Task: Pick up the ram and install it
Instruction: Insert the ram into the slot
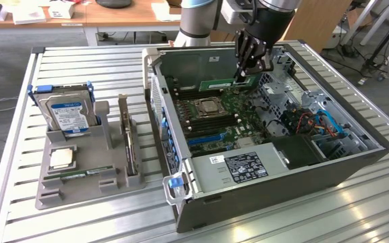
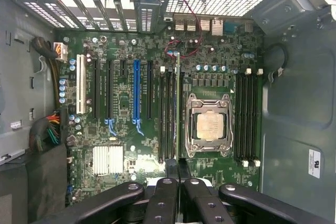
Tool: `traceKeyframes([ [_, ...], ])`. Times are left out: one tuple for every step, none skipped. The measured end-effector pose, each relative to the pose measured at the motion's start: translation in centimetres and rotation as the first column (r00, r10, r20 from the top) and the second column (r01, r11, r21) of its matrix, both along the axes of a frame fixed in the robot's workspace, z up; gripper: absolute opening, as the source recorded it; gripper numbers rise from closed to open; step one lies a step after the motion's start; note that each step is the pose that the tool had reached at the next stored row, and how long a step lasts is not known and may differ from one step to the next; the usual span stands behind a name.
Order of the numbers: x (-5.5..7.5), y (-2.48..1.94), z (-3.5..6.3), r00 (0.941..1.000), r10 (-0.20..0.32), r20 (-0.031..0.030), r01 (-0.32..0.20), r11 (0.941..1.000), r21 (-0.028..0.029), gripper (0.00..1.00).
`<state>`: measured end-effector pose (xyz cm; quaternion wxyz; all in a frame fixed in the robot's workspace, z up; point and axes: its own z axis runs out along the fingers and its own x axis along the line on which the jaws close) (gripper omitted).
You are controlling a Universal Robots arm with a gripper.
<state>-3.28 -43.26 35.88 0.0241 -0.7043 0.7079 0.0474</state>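
Inside the open computer case (image 1: 356, 167), at about one o'clock from the processor socket (image 1: 208, 107) as the exterior view shows it, the gripper (image 1: 244, 78) hangs with its pincer clamped on the ram (image 1: 215, 82). It grips the stick near one end, so the rest runs out towards nine o'clock, clear of the fingers. The stick is held level and on edge, its long lower edge facing the motherboard (image 1: 232, 119). I judge this is so the contact edge can meet a slot squarely along its whole length. It looks to be just above the board rather than seated, though the exterior view does not settle that. In the wrist view the gripper (image 2: 176, 167) looks straight down on the board. From there the ram (image 2: 177, 108) shows as one thin pale line running away from the closed fingertips (image 2: 169, 167). It lies in line with the dark memory slots (image 2: 167, 114) beside the processor socket (image 2: 210, 127), so the approach seems squared to that bank. The ram is a long, narrow, flat green strip; its chips and label cannot be made out here. At nine o'clock from the case, close beside it, a grey tray (image 1: 52, 195) stands on the slatted table (image 1: 282, 223). It holds a hard drive (image 1: 69, 114) upright and a spare green stick (image 1: 79, 175) lying flat.
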Motion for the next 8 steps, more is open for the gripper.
traceKeyframes([
  [0.00,0.00,0.00,1.0000,0.000,0.0000,0.000,1.0000,-0.0001,0.12],
  [0.00,0.00,0.00,1.0000,0.000,0.0000,0.000,1.0000,-0.0001,0.12],
  [0.00,0.00,-0.01,1.0000,0.000,0.0000,0.000,1.0000,0.0000,0.12],
  [0.00,0.00,-0.01,1.0000,0.000,0.0000,0.000,1.0000,0.0001,0.12],
  [0.00,0.00,-0.01,1.0000,0.000,0.0001,0.000,1.0000,0.0001,0.12],
  [0.00,0.00,-0.03,1.0000,0.000,0.0001,0.000,1.0000,0.0001,0.12],
  [0.00,0.00,-0.08,1.0000,0.000,0.0002,0.000,1.0000,0.0005,0.12],
  [0.00,0.00,-0.14,1.0000,0.000,0.0002,0.000,1.0000,0.0005,0.12],
])
